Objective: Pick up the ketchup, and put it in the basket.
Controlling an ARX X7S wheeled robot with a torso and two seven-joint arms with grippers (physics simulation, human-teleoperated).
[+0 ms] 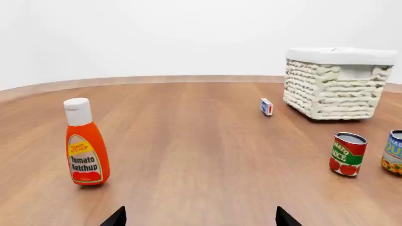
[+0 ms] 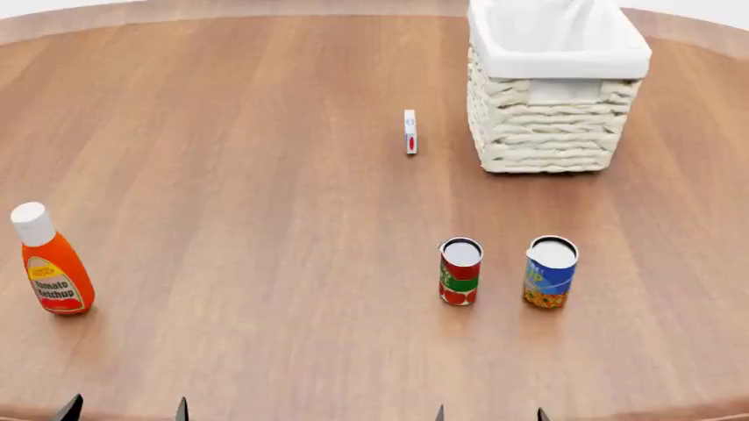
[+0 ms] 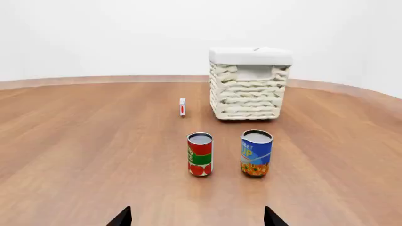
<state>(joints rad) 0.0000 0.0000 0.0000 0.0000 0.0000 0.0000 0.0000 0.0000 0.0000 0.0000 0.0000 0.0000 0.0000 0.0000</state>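
The ketchup (image 2: 53, 267) stands upright at the table's left, an orange-red bottle with a white cap; it also shows in the left wrist view (image 1: 85, 146). The cream wicker basket (image 2: 550, 123) with white liner stands at the far right, also in the left wrist view (image 1: 333, 87) and the right wrist view (image 3: 248, 92). My left gripper (image 2: 125, 410) is open and empty near the front edge, a little right of and nearer than the ketchup; only its fingertips (image 1: 116, 217) show. My right gripper (image 2: 489, 414) is open and empty at the front, short of the cans.
A red-green can (image 2: 460, 271) and a blue-orange can (image 2: 550, 271) stand side by side at centre right. A small white-red-blue box (image 2: 410, 132) stands on edge left of the basket. The round wooden table (image 2: 258, 175) curves away at the far edge.
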